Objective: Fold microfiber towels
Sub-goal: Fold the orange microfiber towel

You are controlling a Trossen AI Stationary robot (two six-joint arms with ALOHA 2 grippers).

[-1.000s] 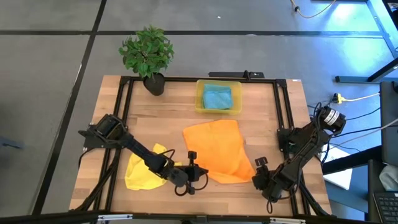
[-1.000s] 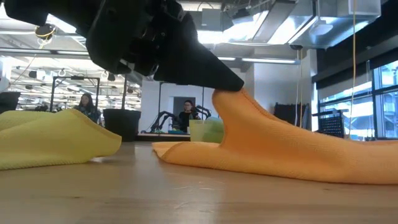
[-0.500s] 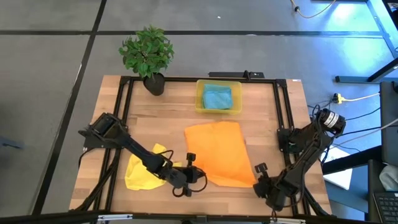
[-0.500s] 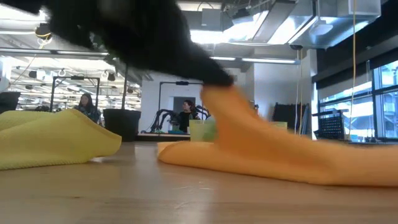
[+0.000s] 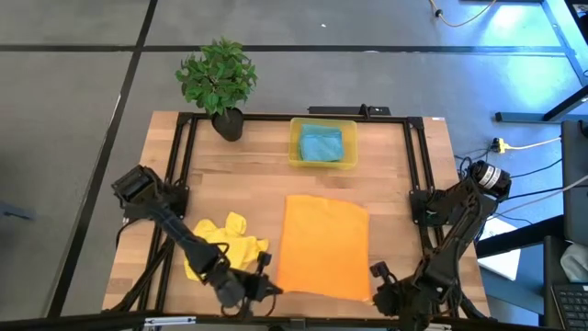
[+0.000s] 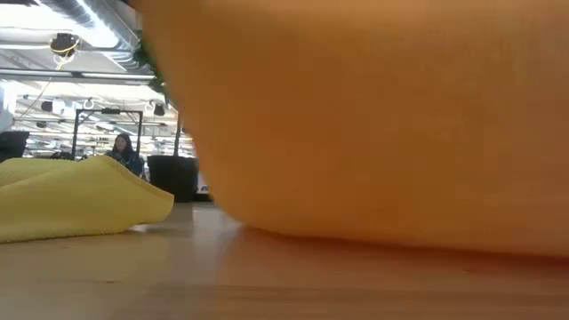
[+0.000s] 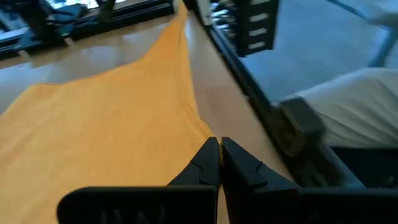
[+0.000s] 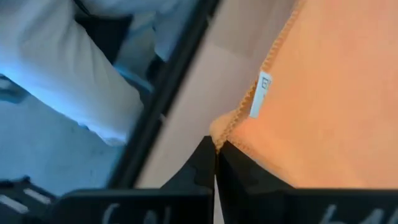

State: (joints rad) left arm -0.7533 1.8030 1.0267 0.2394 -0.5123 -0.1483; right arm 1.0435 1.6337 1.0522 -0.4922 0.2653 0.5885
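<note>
Wooden slats form the table (image 5: 248,175), bounded by a black metal frame and standing on a grey floor; a potted plant (image 5: 218,81) occupies one far corner, and a translucent yellow bin (image 5: 322,142) at the far edge holds a teal-blue towel (image 5: 321,144). Beyond the table, the low view shows an open workshop with ceiling lights and a seated person in the distance.

Orange towel (image 5: 323,246): hanging over the near half of the table, right of centre, its near edge lifted above the table between the two grippers. Left gripper (image 5: 250,291): jaws closed on the towel's near left corner, as the left wrist view shows the fingertips pinched at the hem. Right gripper (image 5: 388,292): jaws closed on the near right corner, close to a small white label (image 8: 263,84).

Yellow towel (image 5: 220,248): crumpled in a loose heap just left of the orange one, not yet folded.

Handling, as judged: microfiber cloth is light, limp and slightly clingy; it sags between two holds and drags on wood. Corners and hemmed edges offer the surest purchase, and both corners should be carried evenly to keep the fold square.
</note>
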